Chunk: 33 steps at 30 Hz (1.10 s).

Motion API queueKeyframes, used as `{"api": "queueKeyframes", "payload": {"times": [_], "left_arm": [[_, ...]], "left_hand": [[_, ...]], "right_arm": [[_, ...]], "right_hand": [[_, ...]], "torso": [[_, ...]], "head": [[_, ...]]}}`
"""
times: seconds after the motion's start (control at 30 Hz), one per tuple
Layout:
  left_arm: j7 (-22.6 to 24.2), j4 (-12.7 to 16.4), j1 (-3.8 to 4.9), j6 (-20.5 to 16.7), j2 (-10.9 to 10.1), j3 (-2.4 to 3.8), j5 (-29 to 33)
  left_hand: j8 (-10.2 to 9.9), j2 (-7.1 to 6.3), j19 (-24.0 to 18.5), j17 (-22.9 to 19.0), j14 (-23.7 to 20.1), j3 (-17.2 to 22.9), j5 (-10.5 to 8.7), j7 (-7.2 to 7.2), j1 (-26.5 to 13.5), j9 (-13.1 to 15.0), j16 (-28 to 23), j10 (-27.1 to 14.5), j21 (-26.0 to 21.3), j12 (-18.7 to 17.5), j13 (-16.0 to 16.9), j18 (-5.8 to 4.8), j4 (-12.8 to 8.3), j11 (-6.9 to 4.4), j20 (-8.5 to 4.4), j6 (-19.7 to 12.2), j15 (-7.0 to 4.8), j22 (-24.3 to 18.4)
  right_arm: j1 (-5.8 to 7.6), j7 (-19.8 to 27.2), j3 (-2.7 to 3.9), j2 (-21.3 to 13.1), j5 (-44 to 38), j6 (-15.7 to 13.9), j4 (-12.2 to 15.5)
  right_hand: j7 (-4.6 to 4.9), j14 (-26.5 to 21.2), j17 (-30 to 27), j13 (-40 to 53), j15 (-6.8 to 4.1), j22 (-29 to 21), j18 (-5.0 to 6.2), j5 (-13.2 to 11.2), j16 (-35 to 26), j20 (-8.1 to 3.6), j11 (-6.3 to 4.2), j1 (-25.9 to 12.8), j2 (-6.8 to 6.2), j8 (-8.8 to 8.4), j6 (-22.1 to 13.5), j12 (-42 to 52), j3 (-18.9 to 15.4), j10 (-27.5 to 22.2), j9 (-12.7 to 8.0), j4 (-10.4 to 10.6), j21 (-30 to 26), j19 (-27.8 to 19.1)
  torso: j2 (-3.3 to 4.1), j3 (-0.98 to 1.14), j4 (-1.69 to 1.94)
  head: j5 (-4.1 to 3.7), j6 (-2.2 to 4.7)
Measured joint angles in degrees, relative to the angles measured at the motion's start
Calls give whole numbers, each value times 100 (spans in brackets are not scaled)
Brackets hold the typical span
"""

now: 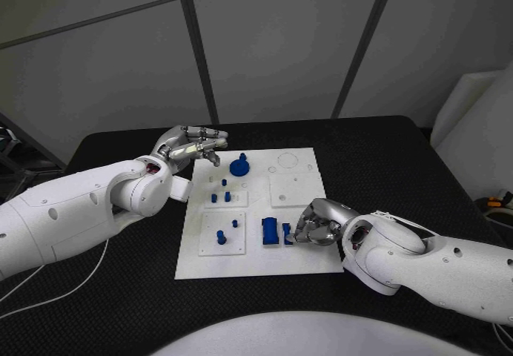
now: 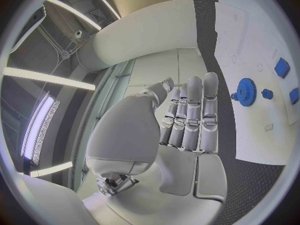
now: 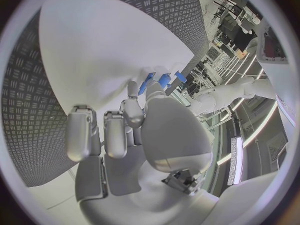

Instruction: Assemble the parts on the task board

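The white task board point(image 1: 256, 256) lies in the middle of the table. A blue gear point(image 1: 241, 166) stands near its far edge, also seen as the gear point(image 2: 246, 91) past my left fingers. Several small blue pegs point(image 1: 220, 197) stand in the board's left panels. A blue block point(image 1: 270, 232) lies near the front, with a narrow blue part point(image 1: 288, 235) right beside it. My right hand point(image 1: 317, 222) hovers over the board, thumb and fingers closed near that part point(image 3: 149, 83). My left hand point(image 1: 193, 144) hovers at the board's far left corner, fingers point(image 2: 190, 112) straight, holding nothing.
The black table point(image 1: 396, 163) stretches wide to the right of the board. A raised white square panel point(image 1: 290, 190) and a ring outline point(image 1: 288, 160) occupy the board's right half. A white object point(image 1: 476, 126) stands beyond the table's right edge.
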Motion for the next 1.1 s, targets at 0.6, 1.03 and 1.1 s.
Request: {"api": "queueKeyframes", "payload": {"times": [0.6,1.03,1.1], "left_arm": [[-2,-1,-2,3,-9,-1,18],[40,-158,-66,35,34,-3,794],[88,-254,-81,29,63,-3,925]], "left_hand": [[0,0,0,-14,-20,-2,0,0,0,0,0,0,-23,0,0,0,2,0,0,0,20,-9],[134,-23,-1214,-1056,-1059,-171,0,-41,-99,-1,-1693,-27,-1336,41,-124,0,160,55,277,-40,259,-889],[134,-23,-1550,-1346,-1093,-133,0,-40,-99,-5,-2273,32,-1749,-116,-171,0,198,105,402,-40,321,-1230]], "right_arm": [[-5,741,38,-202,249,-426,110],[591,3200,292,290,3371,-524,-1719],[685,3582,299,511,4000,-460,-2105]], "right_hand": [[127,12,-20,-287,16,-1,57,279,-291,33,94,7,-75,-225,-235,-472,-246,-161,-14,197,-408,-362],[516,-1338,-3843,-2704,426,-2714,718,71,-4110,352,462,1335,216,-810,-760,-3674,51,-1894,-227,-131,-3804,-2980],[628,-1770,-4305,-3377,591,-3087,718,14,-4998,505,612,1488,292,-921,-828,-4301,145,-2023,-318,-43,-4380,-3280]], "torso": [[-18,-3,-22],[-225,-109,-80],[-271,-126,-92]], "head": [[-18,61],[-45,352],[-25,442]]}}
